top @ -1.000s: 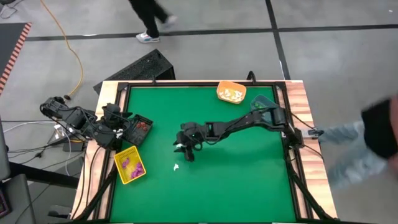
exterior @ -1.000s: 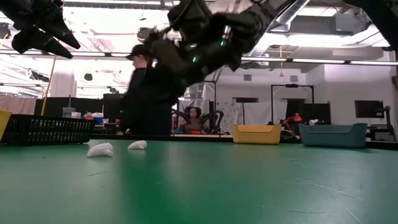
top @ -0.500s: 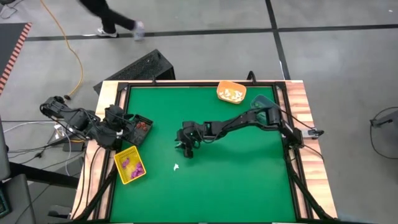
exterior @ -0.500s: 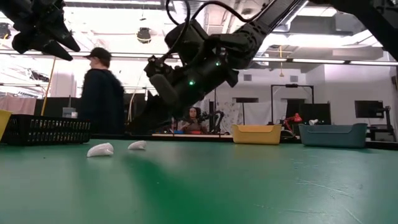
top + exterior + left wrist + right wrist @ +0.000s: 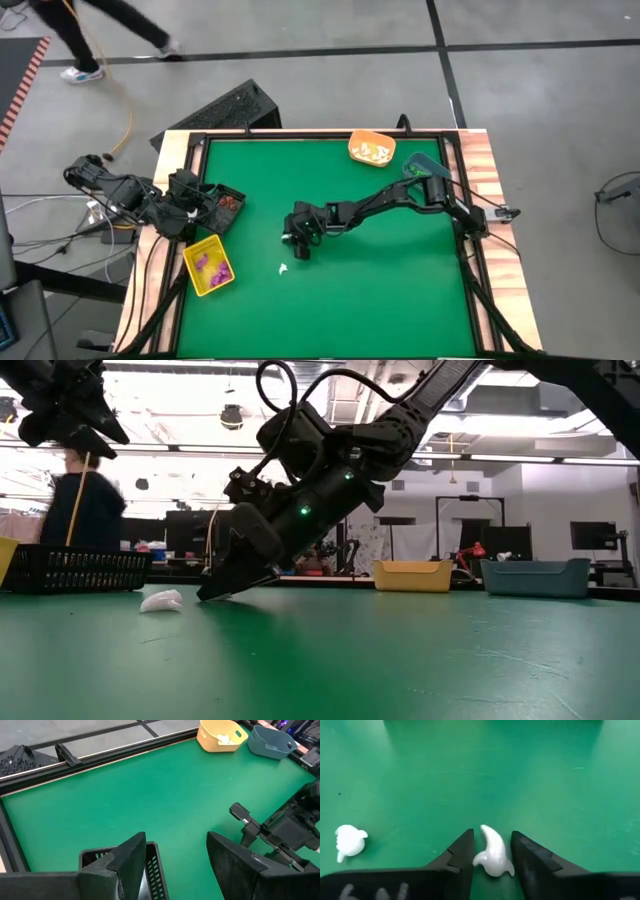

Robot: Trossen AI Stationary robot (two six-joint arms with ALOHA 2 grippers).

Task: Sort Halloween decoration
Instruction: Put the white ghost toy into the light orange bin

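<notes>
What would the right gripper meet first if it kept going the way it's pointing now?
The right gripper points down at the table, its open fingers either side of a white ghost-shaped trinket. It would likely meet that trinket first, then the green table top right beneath.

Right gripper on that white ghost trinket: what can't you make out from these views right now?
- Contact: in the right wrist view the right gripper straddles the white ghost trinket; whether the fingers touch it is unclear.
- Low view: the gripper hides that trinket.
- High view: bin contents too small to identify.
</notes>
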